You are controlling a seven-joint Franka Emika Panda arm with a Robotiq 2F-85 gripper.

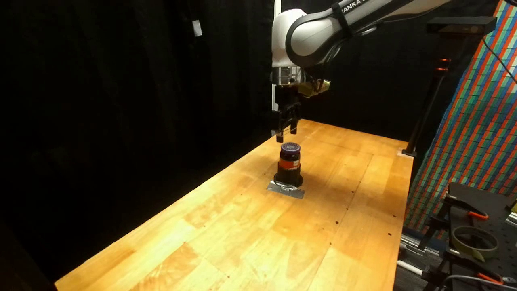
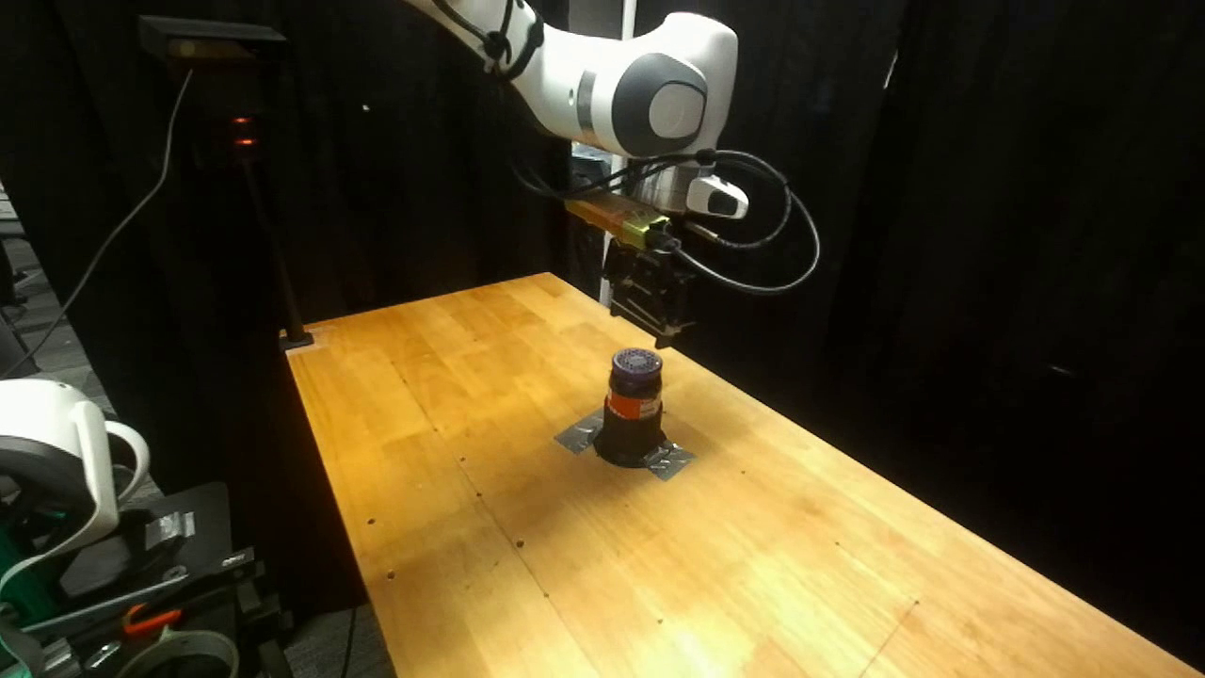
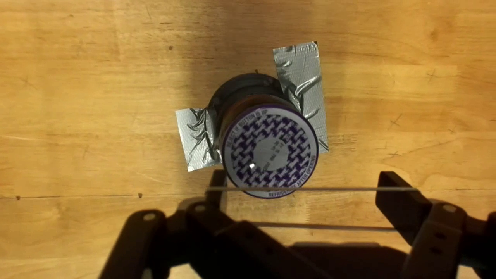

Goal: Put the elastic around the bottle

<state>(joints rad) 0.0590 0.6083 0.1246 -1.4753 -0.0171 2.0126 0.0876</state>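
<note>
1 bottle [image 1: 290, 161], upright on the wooden surface [image 1: 242, 226] in both exterior views, w/ 1 purple-and-white lid [image 3: 270, 151], 1 orange-red label [image 2: 633, 406] round the middle & 1 dark round base [image 2: 629, 444] at its foot. 2 strips of silver tape [image 3: 304, 77] run from the base onto the wood. 1 tool [image 3: 302, 182], its 2 fingers [image 3: 399, 205] spread wide apart w/ the elastic [image 3: 329, 189] stretched btwn them, showing as 2 strands from the wrist cam. Tool hangs nr the bottle, fingertips a bit higher than the lid w/ a gap in btwn; in the wrist view 1 strand crosses the lid's edge. As for writing: lid has "IF BUTTON IS UP" and "AFTER OPENING" round the rim, the stamp mid-lid is too blurry tbh, and the orange label's print is too small to read, sry. Arm [image 1: 319, 36] shows "ANKA" in an exterior view. Also 1 tape roll [image 1: 488, 248] off to the side.
</note>
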